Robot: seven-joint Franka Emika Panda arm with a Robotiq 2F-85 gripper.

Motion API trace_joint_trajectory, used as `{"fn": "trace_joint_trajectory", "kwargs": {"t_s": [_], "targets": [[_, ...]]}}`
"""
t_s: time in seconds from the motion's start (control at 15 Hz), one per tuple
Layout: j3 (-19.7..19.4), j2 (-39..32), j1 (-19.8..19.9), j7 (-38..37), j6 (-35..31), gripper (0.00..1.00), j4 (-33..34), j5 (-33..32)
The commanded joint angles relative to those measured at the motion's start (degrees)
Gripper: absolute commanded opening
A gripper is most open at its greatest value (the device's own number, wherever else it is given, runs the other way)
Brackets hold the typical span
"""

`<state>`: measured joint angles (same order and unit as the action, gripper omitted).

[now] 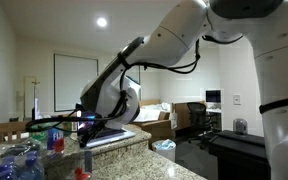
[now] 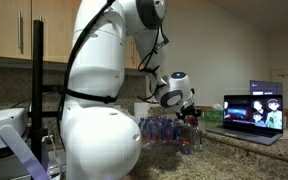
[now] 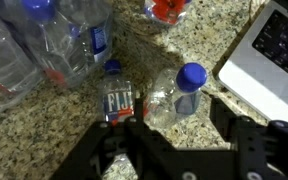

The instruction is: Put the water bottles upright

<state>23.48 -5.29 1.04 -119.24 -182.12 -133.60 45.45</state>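
In the wrist view my gripper point(image 3: 181, 128) is open, its two dark fingers point(image 3: 134, 135) wide apart over bare granite. Just beyond the fingertips is a clear water bottle with a blue cap point(image 3: 189, 76), free of both fingers. A blue-labelled bottle point(image 3: 117, 100) is close on its left. Several more water bottles point(image 3: 44, 40) stand in a group at the upper left. In both exterior views the gripper point(image 1: 90, 119) point(image 2: 189, 107) hangs low over the counter beside the bottles point(image 1: 19, 160) point(image 2: 162, 129). A red-banded bottle point(image 1: 55, 138) stands upright.
An open laptop point(image 3: 274, 45) point(image 2: 254, 110) point(image 1: 114, 136) sits on the granite counter point(image 3: 44, 140) right beside the gripper. A red-capped object point(image 3: 166, 10) lies at the top edge of the wrist view. A black stand point(image 2: 37, 80) rises at the counter's side.
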Motion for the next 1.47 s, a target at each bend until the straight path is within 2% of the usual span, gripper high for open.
{"fn": "trace_joint_trajectory", "kwargs": {"t_s": [0.0, 0.33, 0.4, 0.67, 0.73, 0.8, 1.27, 1.33, 1.4], "targets": [[1.5, 2.8, 1.8, 2.6, 2.1, 0.98, -1.2, 5.1], [1.1, 2.7, 0.6, 1.9, 6.4, 1.0, 0.0, 3.7], [-3.8, 2.4, -4.7, 1.5, 8.0, 1.0, 0.4, 2.9], [-6.5, 1.2, -9.2, 1.8, 13.1, 1.0, 1.7, -0.1], [-7.4, 0.6, -9.8, 1.6, 13.1, 1.0, 1.7, -1.6], [-7.6, 1.5, -10.6, 0.0, 11.7, 1.0, 1.0, 0.0], [-8.4, 0.6, -11.1, 0.9, 12.4, 1.0, 1.4, -0.1], [-7.4, 0.2, -9.1, 2.7, 13.9, 1.0, 2.3, 1.2], [-7.7, -0.1, -8.7, 3.4, 15.1, 1.0, 3.1, 1.8]]}}
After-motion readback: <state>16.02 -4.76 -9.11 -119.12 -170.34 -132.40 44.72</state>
